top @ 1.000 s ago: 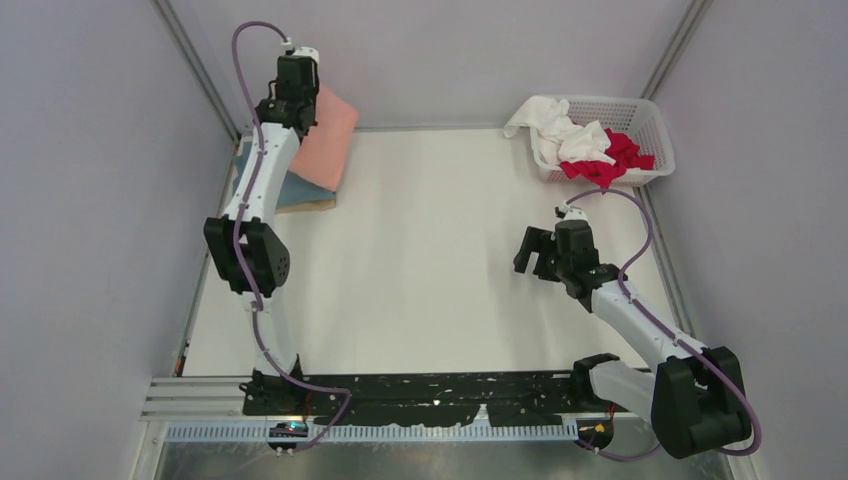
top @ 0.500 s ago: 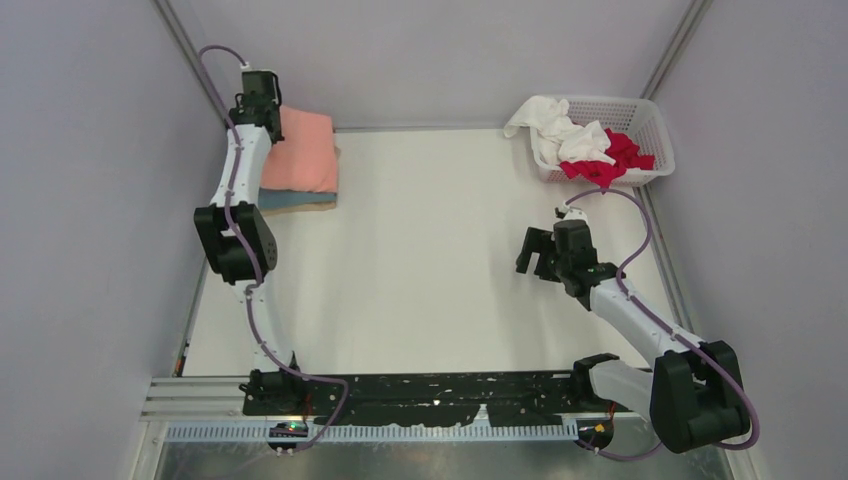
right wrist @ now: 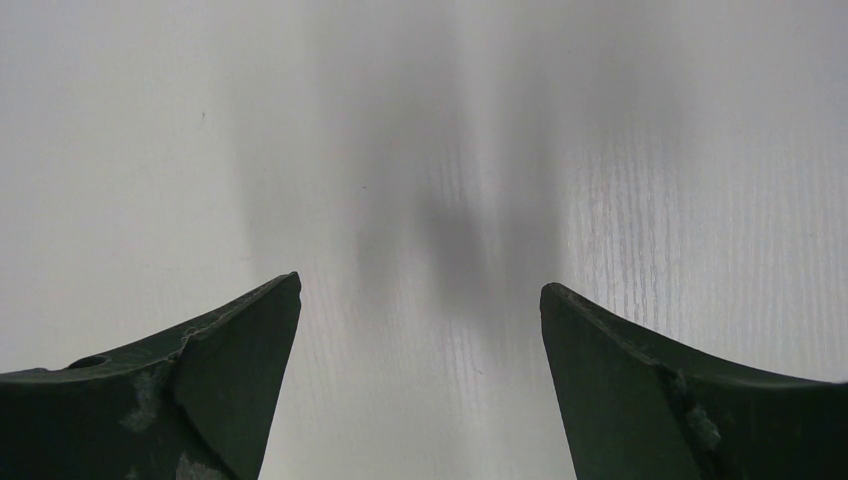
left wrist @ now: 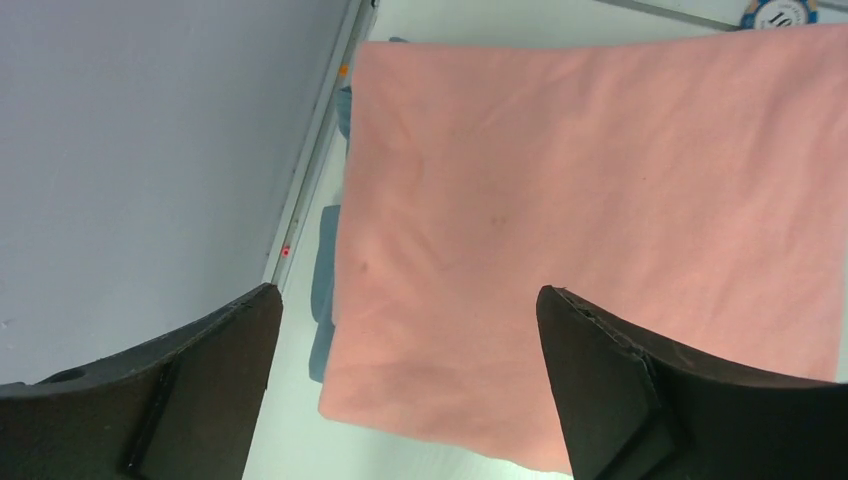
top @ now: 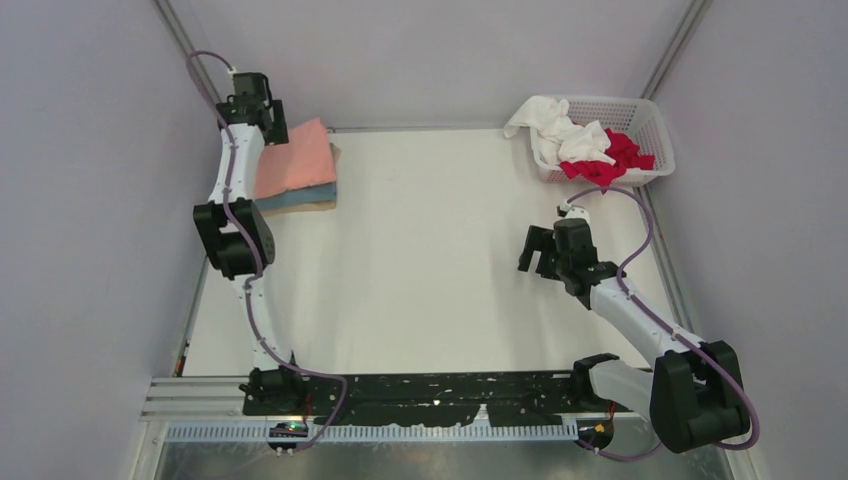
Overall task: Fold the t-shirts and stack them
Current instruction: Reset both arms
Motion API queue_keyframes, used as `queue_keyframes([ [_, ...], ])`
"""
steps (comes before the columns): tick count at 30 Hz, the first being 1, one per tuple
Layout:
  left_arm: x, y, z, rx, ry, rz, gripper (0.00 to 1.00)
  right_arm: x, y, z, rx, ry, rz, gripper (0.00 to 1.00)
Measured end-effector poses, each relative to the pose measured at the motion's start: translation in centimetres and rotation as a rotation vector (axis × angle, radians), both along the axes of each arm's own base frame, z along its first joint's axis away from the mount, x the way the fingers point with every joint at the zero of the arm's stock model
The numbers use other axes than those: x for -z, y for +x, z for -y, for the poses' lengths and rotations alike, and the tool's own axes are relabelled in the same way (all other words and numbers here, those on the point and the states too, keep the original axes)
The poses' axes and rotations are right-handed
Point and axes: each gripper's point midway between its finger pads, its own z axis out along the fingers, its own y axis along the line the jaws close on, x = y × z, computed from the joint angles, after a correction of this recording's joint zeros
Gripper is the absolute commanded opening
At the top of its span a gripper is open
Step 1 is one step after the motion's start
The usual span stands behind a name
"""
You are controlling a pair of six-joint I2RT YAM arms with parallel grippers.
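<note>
A folded salmon-pink t-shirt (top: 296, 162) lies on top of a stack at the table's far left, over a teal-blue t-shirt (top: 300, 197) and a tan one (top: 322, 206) whose edges stick out. My left gripper (top: 272, 125) hovers open just above the stack's far left corner. In the left wrist view the pink shirt (left wrist: 590, 200) lies flat below the wide-apart jaws of this gripper (left wrist: 407, 291), with teal cloth (left wrist: 322, 290) showing at its left edge. My right gripper (top: 535, 258) stands open over bare table (right wrist: 420, 150), nothing between its fingers (right wrist: 240, 340).
A white lattice basket (top: 655, 125) at the far right corner holds a crumpled white t-shirt (top: 560, 135) and a red one (top: 605, 160). Grey walls close in the left, back and right sides. A small round blue-and-white disc (left wrist: 780, 10) lies beyond the pink shirt.
My left gripper carried the pink t-shirt left onto the stack, then opened and let it go; the shirt now lies flat. The right arm has barely moved.
</note>
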Motion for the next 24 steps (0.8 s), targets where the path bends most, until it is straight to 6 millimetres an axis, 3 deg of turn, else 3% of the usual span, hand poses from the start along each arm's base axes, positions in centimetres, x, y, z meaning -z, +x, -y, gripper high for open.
queue_keyframes([
  [7, -2.3, -0.1, 2.5, 0.103, -0.102, 0.104, 1.0, 0.0, 0.0, 0.0, 0.002, -0.002, 0.0, 0.95],
  [12, -3.6, 1.1, 4.4, 0.175, -0.182, 0.179, 1.0, 0.0, 0.0, 0.0, 0.002, -0.002, 0.0, 0.95],
  [19, -0.9, 1.8, 6.4, 0.241, -0.286, 0.136, 0.99, 0.0, 0.0, 0.0, 0.001, -0.001, 0.0, 0.95],
  [24, 1.5, 1.1, 7.7, 0.254, -0.361, 0.079, 1.0, 0.0, 0.0, 0.0, 0.001, -0.001, 0.0, 0.95],
])
